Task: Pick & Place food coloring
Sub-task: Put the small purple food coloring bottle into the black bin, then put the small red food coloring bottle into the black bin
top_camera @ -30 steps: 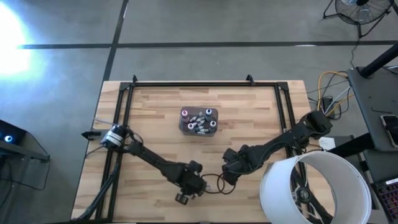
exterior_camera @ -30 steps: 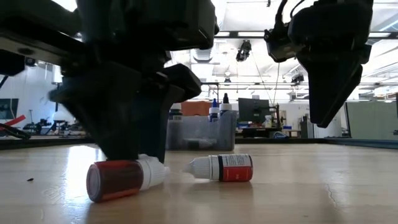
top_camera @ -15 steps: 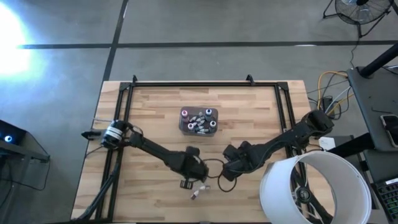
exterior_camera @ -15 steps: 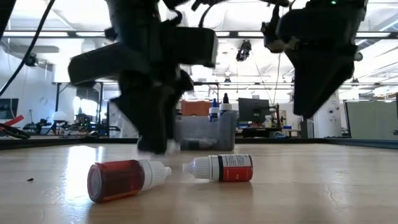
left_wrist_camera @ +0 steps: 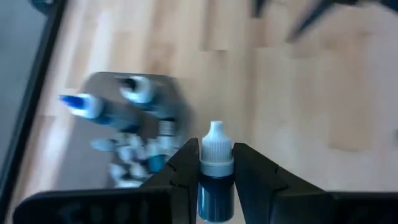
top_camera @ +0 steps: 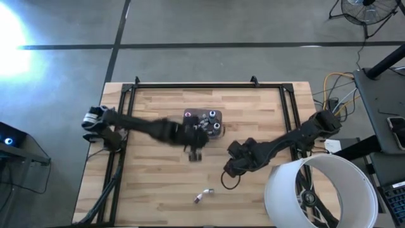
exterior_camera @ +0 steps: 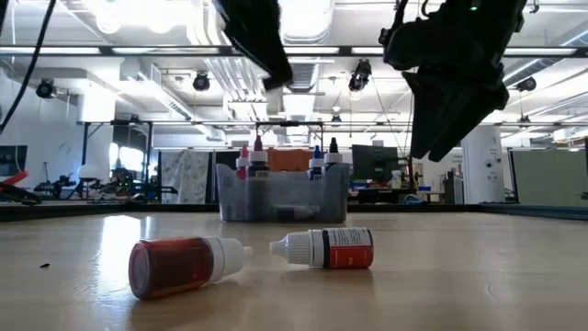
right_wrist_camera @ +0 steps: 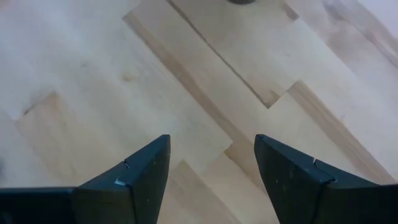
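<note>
The wooden table [top_camera: 152, 183] fills the middle of the high view. The left arm [top_camera: 139, 125] reaches across from the left edge of the table. A second ago it was bent down toward the lower middle of the table; now it is stretched out higher up, toward the centre.

The right arm [top_camera: 285, 142] comes in from the right side. It has hardly moved, only shifted a little upward in the high view.

The grey tub [top_camera: 202, 123] sits in the upper middle of the table with many small food coloring bottles [exterior_camera: 258, 161] standing and lying in it. It is where it was before.

The left gripper [top_camera: 195, 152] is now just below the tub in the high view. A second ago it was low down by the two loose bottles. Its two fingers [left_wrist_camera: 181, 171] pinch a dark blue bottle with a white cap [left_wrist_camera: 215, 177], cap pointing away from the wrist.

The right gripper [top_camera: 228, 179] hangs over bare wood at the lower right of centre. Its fingers [right_wrist_camera: 142, 171] are spread wide with nothing between them.

Two bottles lie on their sides near the lower middle of the table. The red bottle [exterior_camera: 184, 266] is on the left in the low view, and the white-and-red labelled bottle [exterior_camera: 323, 248] lies just to its right. Neither has moved, and nothing stands over them now.
</note>
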Robot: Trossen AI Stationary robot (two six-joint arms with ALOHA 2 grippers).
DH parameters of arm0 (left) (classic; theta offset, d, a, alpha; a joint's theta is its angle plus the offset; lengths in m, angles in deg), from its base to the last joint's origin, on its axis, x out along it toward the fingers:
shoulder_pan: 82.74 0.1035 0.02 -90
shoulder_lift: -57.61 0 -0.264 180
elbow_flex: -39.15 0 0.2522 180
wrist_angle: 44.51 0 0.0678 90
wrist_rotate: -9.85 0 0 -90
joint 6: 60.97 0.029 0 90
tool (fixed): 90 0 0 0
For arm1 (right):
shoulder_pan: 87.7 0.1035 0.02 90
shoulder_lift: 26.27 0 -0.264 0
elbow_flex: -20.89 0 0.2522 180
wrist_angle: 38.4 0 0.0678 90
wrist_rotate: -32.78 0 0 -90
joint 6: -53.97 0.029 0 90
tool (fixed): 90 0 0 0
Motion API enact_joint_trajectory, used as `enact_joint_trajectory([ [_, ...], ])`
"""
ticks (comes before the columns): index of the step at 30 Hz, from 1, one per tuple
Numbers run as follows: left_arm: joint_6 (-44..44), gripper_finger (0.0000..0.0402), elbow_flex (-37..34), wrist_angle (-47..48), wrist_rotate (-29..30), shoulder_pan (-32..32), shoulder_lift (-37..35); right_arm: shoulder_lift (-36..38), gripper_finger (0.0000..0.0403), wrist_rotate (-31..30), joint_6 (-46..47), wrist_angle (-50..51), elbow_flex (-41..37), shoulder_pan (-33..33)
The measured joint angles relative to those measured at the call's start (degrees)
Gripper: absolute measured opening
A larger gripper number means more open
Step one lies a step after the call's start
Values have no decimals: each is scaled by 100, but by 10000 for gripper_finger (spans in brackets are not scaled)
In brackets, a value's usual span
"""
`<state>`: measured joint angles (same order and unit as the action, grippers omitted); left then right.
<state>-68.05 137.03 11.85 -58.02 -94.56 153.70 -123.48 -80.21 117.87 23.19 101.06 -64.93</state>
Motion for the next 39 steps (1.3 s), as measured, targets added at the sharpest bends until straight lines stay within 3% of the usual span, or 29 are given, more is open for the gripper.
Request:
enact_joint_trajectory([
  [8,1172,61,-3,-201,-804,1674,68,2,226,-14,232,-6,-9,-169],
  [17,1634,79,-4,-404,-1080,2369,262,0,226,-11,801,-8,-9,-184],
  [28,1991,184,4,-482,-1013,2418,385,-2,226,180,873,-88,-11,-302],
  [34,1937,192,-10,-99,-1627,1866,49,-28,226,888,-633,-1052,-11,-305],
  [39,1926,193,-169,110,-1883,1246,-126,-174,226,980,-1889,-1870,-11,-308],
])
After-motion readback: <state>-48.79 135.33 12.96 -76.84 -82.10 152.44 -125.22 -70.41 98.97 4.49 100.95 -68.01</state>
